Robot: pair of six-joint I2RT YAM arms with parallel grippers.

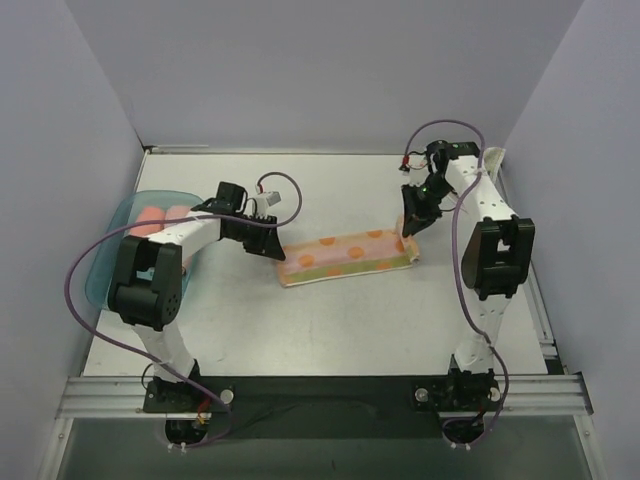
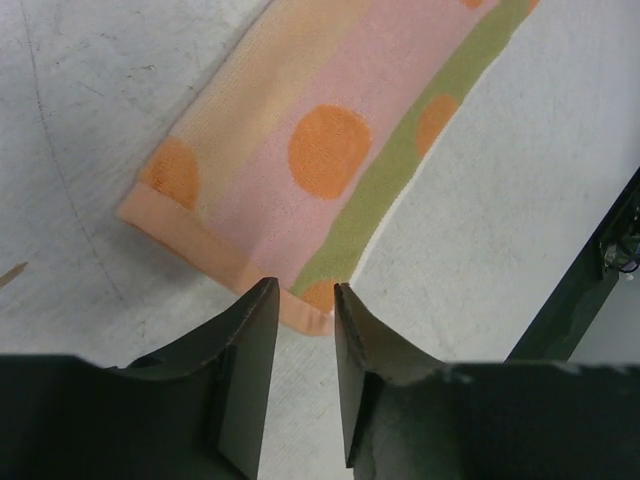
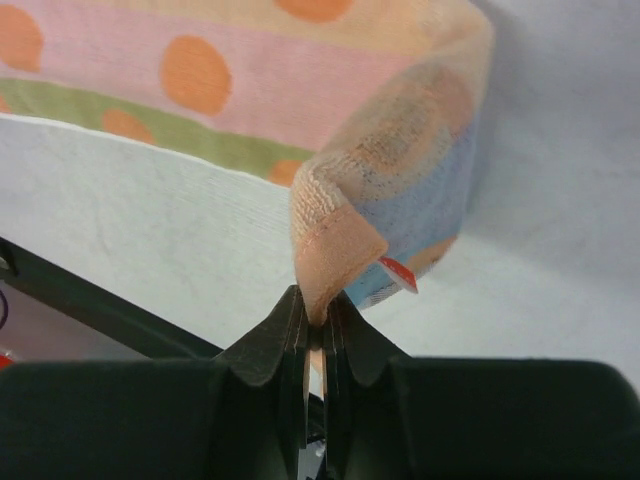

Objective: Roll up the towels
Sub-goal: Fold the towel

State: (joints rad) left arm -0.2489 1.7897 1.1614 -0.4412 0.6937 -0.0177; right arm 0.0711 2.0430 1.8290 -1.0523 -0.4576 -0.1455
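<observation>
The striped towel [image 1: 345, 256], pink, green and yellow with orange dots, lies folded into a long strip mid-table. My right gripper [image 1: 408, 228] is shut on its right end corner and lifts it, so that end curls over and shows a blue underside [image 3: 430, 190]. In the right wrist view the gripper [image 3: 315, 312] pinches the orange hem. My left gripper [image 1: 275, 246] is open at the strip's left end. In the left wrist view the gripper [image 2: 305, 300] has its fingers either side of the near corner of the towel [image 2: 330, 150], low over the table.
A teal tray [image 1: 105, 265] sits at the left edge with two pink rolls [image 1: 165, 215] in it. A whitish cloth [image 1: 493, 160] lies at the back right behind the right arm. Walls enclose the table on three sides.
</observation>
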